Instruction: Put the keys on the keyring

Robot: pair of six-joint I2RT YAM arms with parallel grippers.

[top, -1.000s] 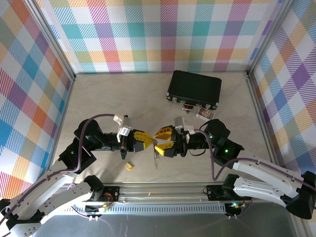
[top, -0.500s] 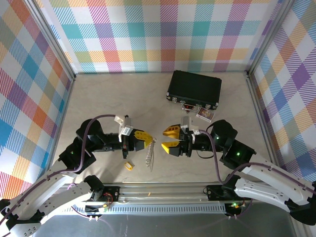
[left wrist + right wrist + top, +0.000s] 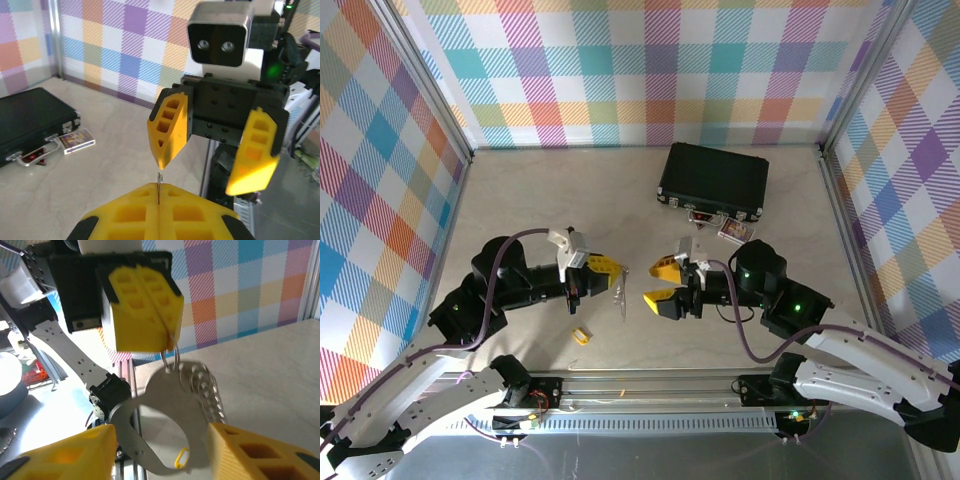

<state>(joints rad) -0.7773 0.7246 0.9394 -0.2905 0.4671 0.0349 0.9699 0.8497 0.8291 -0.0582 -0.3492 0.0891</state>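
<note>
Above the beige table (image 3: 520, 200), inside plaid walls, the keyring (image 3: 124, 429) is hanging from the left gripper (image 3: 608, 273), whose fingers are clamping shut on it. Blurred keys (image 3: 206, 387) are dangling against the loop. The right gripper (image 3: 651, 287) is facing it, jaws standing apart and holding nothing. A tiny yellow piece (image 3: 581, 336) is lying on the table nearby. The black case (image 3: 713, 180) is sitting closed at the far side, hiding its contents.

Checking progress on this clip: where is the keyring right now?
In the top view the keyring hangs from the shut left gripper, near the middle of the table, just left of the open right gripper.
</note>
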